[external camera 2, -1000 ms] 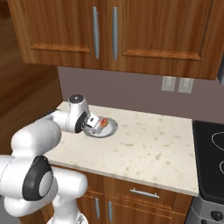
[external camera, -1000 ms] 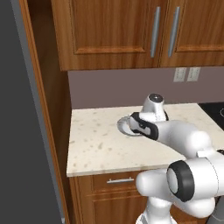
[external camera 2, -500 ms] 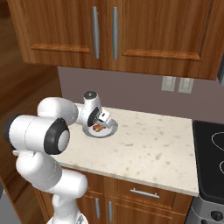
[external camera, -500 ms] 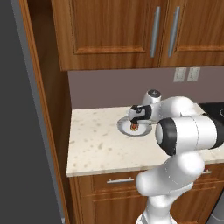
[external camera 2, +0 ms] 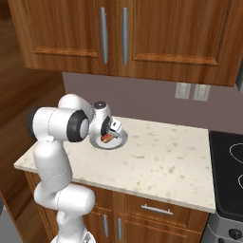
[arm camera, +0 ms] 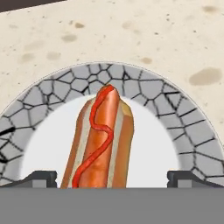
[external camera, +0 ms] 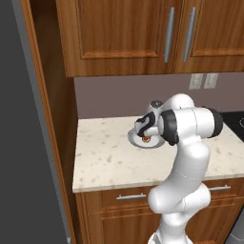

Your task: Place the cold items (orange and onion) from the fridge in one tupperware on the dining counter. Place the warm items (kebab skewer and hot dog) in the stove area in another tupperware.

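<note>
**Hand view: hot dog left of centre**

Hand view, left to right: left fingertip [arm camera: 41, 177], hot dog [arm camera: 101, 140] on the plate [arm camera: 183, 118], right fingertip. Pincer [arm camera: 112, 178] spread wide, straddling the bun, probably set to close on it. Nothing pinched yet.

Base views add context: plate [external camera: 138, 141] on the counter [external camera: 105, 157] under wooden cabinets, stove [external camera 2: 228, 166] off right. Close-up misses all that.

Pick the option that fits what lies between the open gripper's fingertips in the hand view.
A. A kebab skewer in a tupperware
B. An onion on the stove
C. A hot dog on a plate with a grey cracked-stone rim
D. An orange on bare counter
C: the hot dog, with a red sauce squiggle, lies on the plate, and the gripper has a fingertip on either side of it.
</note>
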